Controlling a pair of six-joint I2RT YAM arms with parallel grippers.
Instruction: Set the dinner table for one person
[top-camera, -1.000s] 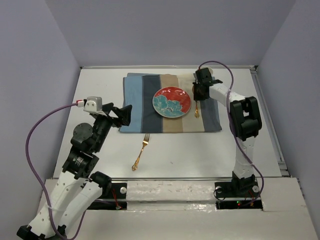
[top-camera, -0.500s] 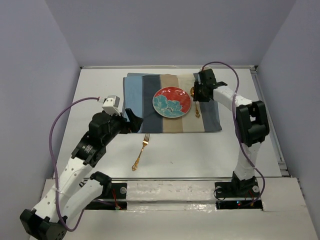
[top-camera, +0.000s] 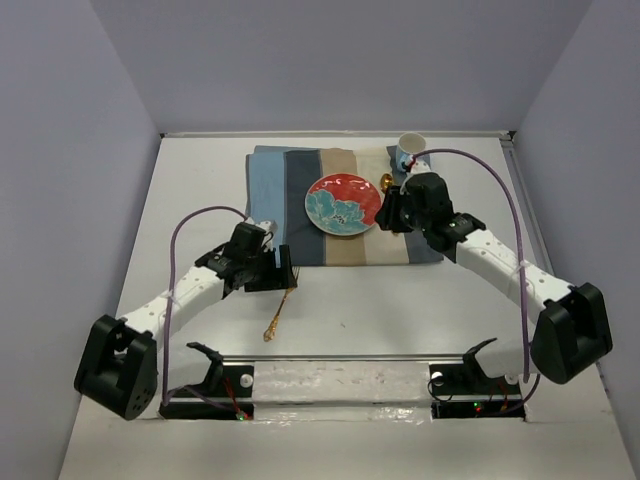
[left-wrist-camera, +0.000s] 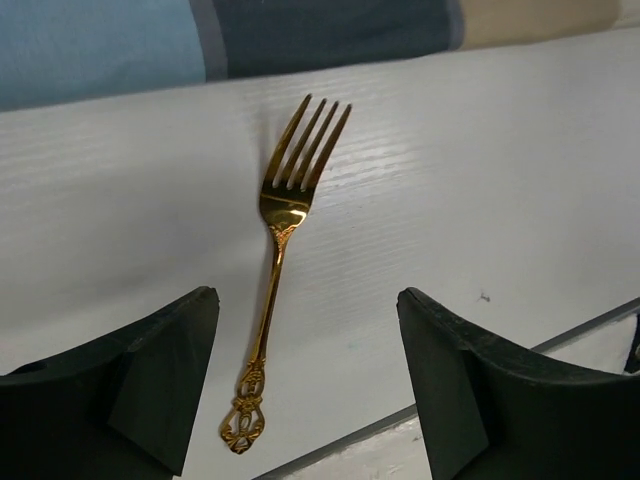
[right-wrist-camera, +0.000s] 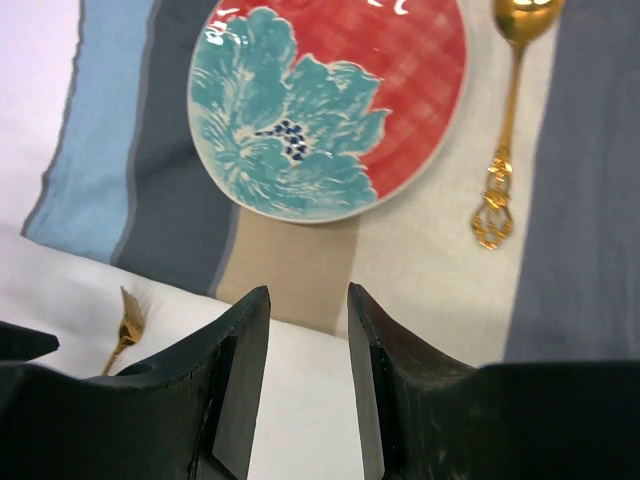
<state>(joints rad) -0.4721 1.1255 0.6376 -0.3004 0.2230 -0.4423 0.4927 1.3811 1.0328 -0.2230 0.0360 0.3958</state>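
White dinner table (top-camera: 400, 300), overhead: fills the whole workspace under both arms. It is rigid, smooth and fixed, so nothing on it gets gripped.
Gold fork (top-camera: 275, 318), overhead: lies on bare tabletop just off the near edge of the striped placemat (top-camera: 270, 180), partly under the left gripper (top-camera: 279, 270).
Setting, overhead: plate (top-camera: 343, 203) mid-mat, spoon (top-camera: 386, 181) on its right, cup (top-camera: 409, 150) at the far corner, right gripper (top-camera: 392, 215) beside the plate.
Left gripper (left-wrist-camera: 305, 370), wrist: jaws spread wide, straddling the fork (left-wrist-camera: 271, 290) without touching it.
Fork, judged: light, stiff and polished, likely slippery. It lies flat, so pinch across the narrow shaft.
Right gripper (right-wrist-camera: 308, 380), wrist: fingers (right-wrist-camera: 240, 380) partly apart and empty, above the mat's near edge.
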